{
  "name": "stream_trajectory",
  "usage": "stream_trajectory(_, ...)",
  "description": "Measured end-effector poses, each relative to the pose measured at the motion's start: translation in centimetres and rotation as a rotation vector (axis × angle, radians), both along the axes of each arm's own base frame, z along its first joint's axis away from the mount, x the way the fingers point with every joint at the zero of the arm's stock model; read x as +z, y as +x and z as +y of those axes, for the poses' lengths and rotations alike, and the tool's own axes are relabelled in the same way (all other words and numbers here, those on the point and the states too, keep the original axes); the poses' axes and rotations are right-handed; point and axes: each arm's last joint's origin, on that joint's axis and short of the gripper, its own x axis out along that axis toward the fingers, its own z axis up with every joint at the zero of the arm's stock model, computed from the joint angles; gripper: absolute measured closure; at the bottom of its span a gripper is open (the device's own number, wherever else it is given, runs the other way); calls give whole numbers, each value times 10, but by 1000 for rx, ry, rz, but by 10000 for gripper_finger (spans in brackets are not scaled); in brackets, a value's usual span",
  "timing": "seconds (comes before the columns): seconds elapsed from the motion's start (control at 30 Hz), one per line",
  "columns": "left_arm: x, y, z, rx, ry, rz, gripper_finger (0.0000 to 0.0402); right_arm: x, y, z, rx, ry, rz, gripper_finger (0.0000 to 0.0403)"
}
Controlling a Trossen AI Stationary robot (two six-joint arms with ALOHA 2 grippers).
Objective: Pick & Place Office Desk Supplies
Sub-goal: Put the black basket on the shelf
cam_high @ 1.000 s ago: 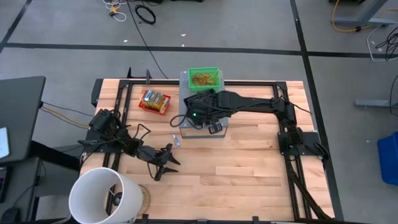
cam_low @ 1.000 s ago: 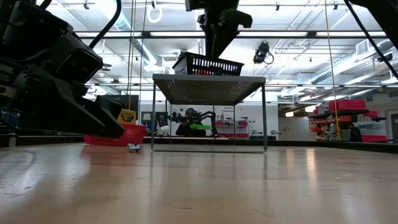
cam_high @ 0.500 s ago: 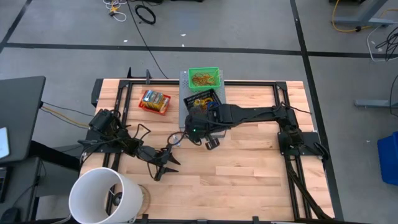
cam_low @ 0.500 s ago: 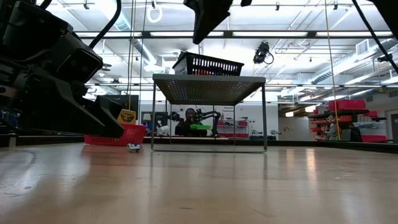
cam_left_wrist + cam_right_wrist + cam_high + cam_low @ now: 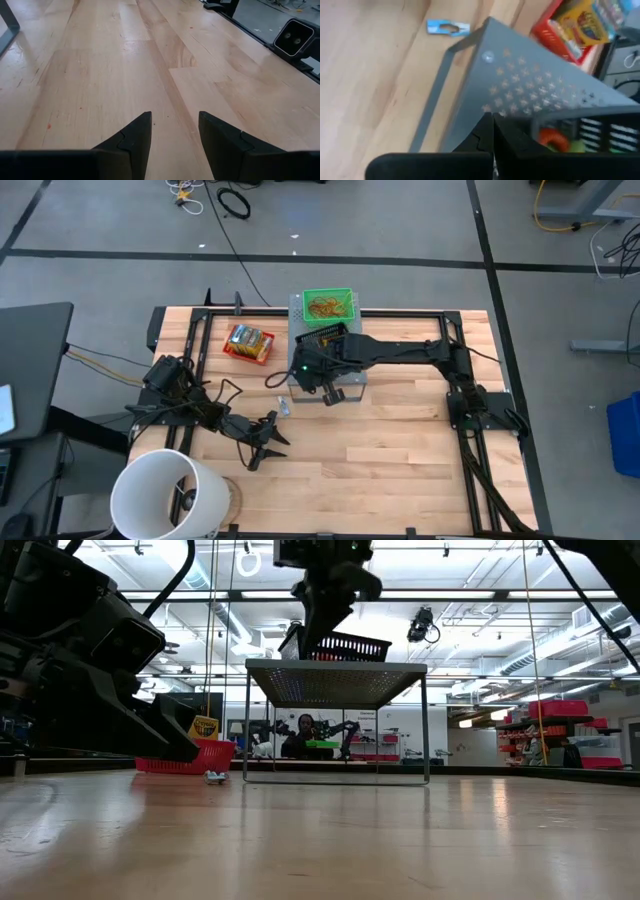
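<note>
A black wire basket point(image 5: 325, 338) with orange and green items point(image 5: 551, 137) inside stands on the grey perforated stand point(image 5: 530, 95). My right gripper point(image 5: 493, 125) is shut and points steeply down at the basket's left end point(image 5: 300, 640). On the stand's far end a green basket point(image 5: 328, 304) holds rubber bands. Left of the stand a red basket point(image 5: 248, 342) holds a yellow-orange packet point(image 5: 585, 22). A small blue item point(image 5: 447, 27) lies flat on the table near the stand's leg. My left gripper point(image 5: 175, 130) stands open low over bare wood at the near left. My right gripper's shut fingers stand at the black basket's left rim point(image 5: 535, 122), coming from above. Its own fingers hide the spot, and I cannot tell whether they touch the basket or hold anything.
A big white bucket point(image 5: 165, 495) stands at the table's near left corner, close to my left arm point(image 5: 100, 670). Black rails point(image 5: 470, 410) run along the table's sides. Bare wood point(image 5: 400, 450) stretches across the near right.
My right gripper rose off the black basket and swung toward the table's near edge. It then came back down to the basket's left end, tipping as it went.
</note>
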Motion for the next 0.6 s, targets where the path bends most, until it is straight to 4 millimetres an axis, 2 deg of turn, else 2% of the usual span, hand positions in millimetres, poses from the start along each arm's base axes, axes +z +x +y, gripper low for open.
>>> stream_trajectory(0.33,0,0,0,-2,8,2,232,-8,9,-5,-64,-140,-22,402)
stream_trajectory(0.6,-1,0,0,-15,3,8,232,-22,18,-7,-104,-241,-6,403)
